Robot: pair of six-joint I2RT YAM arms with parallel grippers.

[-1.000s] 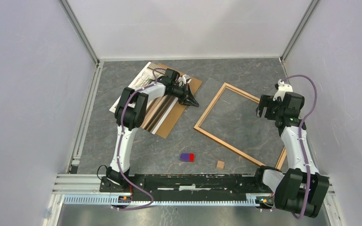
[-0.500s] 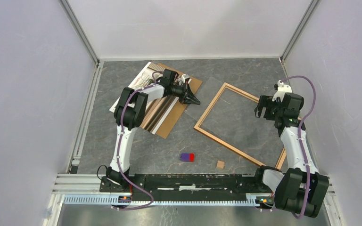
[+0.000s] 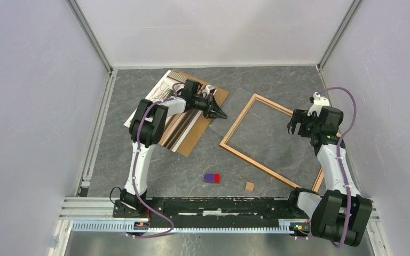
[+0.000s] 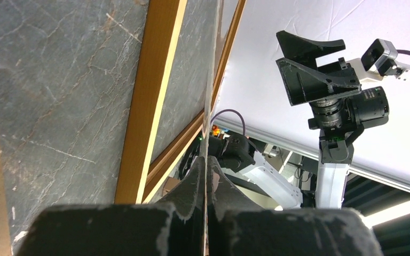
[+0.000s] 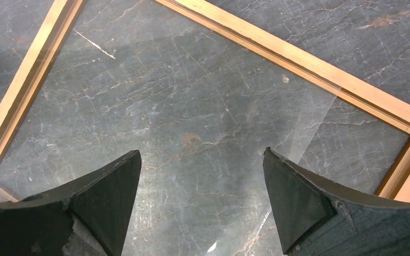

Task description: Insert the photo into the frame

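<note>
The frame point(image 3: 234, 128) of light wood lies flat right of centre. The photo point(image 3: 163, 88) lies at the back left on a brown backing board point(image 3: 197, 136), partly hidden under my left arm. My left gripper point(image 3: 221, 116) is shut on the edge of a clear sheet point(image 3: 244, 97) beside the frame's left side. In the left wrist view the sheet's thin edge point(image 4: 209, 106) runs between my closed fingers point(image 4: 195, 181), next to the frame point(image 4: 149, 96). My right gripper point(image 3: 297, 124) is open and empty above the frame's right part point(image 5: 277, 48).
A small purple and red block point(image 3: 212, 177) and a small brown cube point(image 3: 250, 186) lie near the front. Grey walls close in the table on the left, back and right. The clear sheet covers most of the frame's inside.
My right gripper has drifted slightly left over the frame. My left gripper has barely moved and stays shut on the sheet.
</note>
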